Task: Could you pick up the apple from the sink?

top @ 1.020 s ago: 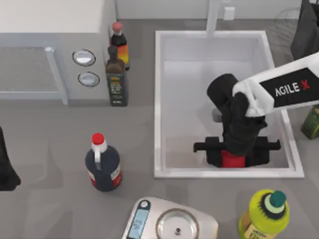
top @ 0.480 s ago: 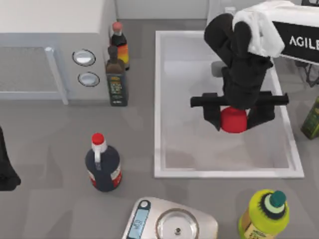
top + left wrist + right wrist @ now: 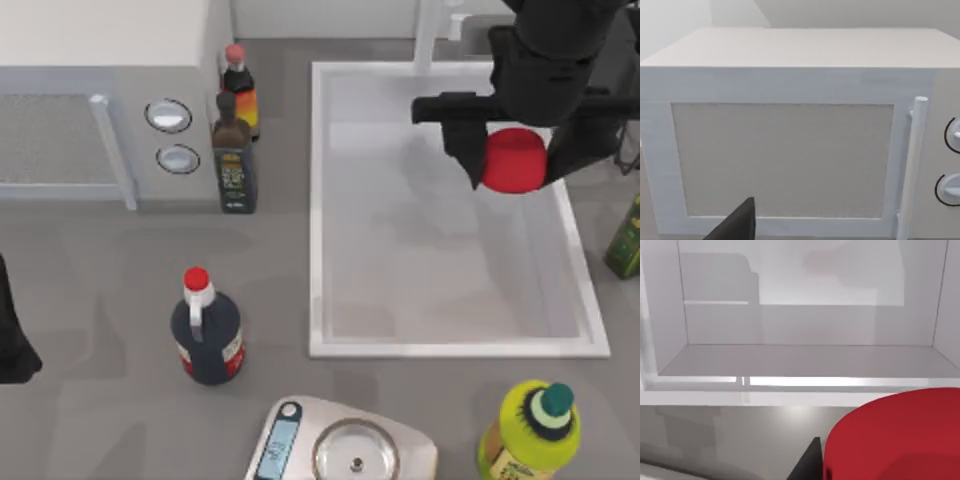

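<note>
Nearest to me, my right pincer [image 3: 514, 160] was pinching the apple [image 3: 514, 160], one finger pressed to each side of it, and in the right wrist view the apple [image 3: 895, 435] bulged red and close beside a dark finger [image 3: 807, 462]. From above it hung over the far right part of the sink [image 3: 320, 200], near the end where the faucet [image 3: 427, 35] stood, and as I judged it, lifted well off the basin floor, which lay bare beneath.

What could go wrong from there, as I saw it, was a slip. The apple was round and smooth, and I held it only by two narrow fingers across its sides; a jerk or a quick swing of the arm might roll it out of the grip, and it would drop back into the basin or bounce off the rim onto the tabletop [image 3: 120, 290]. I also judged the faucet close enough that a careless turn toward it could knock the arm against it. On the right edge a green bottle [image 3: 625, 240] stood just beyond the sink's rim, and a sweep that way might tip it.

Farther off, on the left of the sink, two dark bottles [image 3: 233, 150] stood by the microwave [image 3: 90, 90], and a red-capped bottle [image 3: 205, 325] stood alone on the tabletop. My left pincer [image 3: 735, 225] was parked at the far left, facing the microwave [image 3: 790, 125]; I could not tell whether its fingers were spread or pressed together.
</note>
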`<control>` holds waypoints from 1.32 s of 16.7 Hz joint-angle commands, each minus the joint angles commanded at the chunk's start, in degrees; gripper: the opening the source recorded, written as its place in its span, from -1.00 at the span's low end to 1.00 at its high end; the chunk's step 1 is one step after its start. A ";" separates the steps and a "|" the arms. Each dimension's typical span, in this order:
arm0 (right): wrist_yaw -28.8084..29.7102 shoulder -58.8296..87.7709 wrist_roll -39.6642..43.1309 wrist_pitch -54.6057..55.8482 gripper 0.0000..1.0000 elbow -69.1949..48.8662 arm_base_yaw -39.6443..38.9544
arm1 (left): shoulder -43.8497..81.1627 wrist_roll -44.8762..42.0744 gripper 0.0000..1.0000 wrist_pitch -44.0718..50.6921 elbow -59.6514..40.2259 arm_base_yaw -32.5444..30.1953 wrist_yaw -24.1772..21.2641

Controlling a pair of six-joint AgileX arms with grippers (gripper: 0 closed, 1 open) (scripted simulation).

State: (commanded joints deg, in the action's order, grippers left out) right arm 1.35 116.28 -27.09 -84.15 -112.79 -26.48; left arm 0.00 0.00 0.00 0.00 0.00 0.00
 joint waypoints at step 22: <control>-1.35 -25.28 29.62 6.78 -1.00 34.43 29.61 | 0.00 0.00 1.00 0.00 0.00 0.00 0.00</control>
State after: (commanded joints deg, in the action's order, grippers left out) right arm 0.00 90.99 2.53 -77.37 -78.36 3.12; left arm 0.00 0.00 0.00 0.00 0.00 0.00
